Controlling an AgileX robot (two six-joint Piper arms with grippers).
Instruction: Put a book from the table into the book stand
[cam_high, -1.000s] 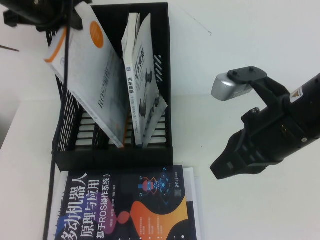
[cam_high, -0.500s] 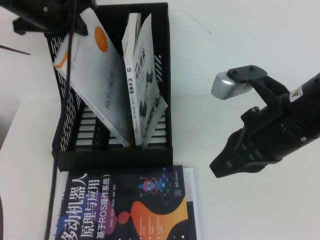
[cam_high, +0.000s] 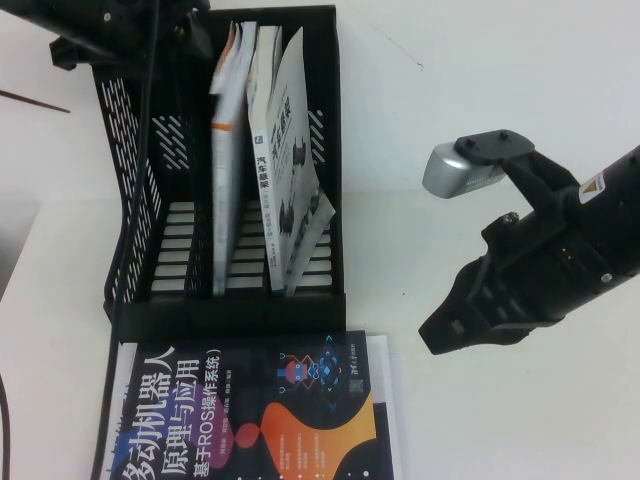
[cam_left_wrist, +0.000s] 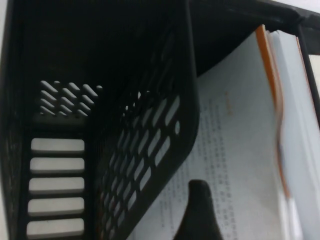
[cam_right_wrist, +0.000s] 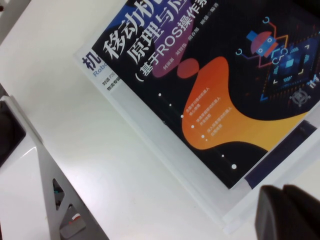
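The white book with orange edge strips (cam_high: 222, 150) stands nearly upright and blurred in the middle slot of the black book stand (cam_high: 130, 200), on the white table (cam_high: 500, 80). My left gripper (cam_high: 185, 20) hovers over the far end of the stand, just above the book's top edge. In the left wrist view one dark finger (cam_left_wrist: 200, 210) stands apart from the book's white face (cam_left_wrist: 235, 150), beside a perforated divider (cam_left_wrist: 150, 100); the gripper looks open. My right gripper (cam_high: 445, 335) is shut and empty, right of the stand, well above the table.
A grey-white book with car pictures (cam_high: 285, 150) fills the right slot. A dark navy book with orange art (cam_high: 260, 420) lies on another white book in front of the stand; it also shows in the right wrist view (cam_right_wrist: 215, 80).
The white book was held tilted over the left and middle slots; it has swung upright into the middle slot. The left arm shifted slightly right. The right arm has not moved.
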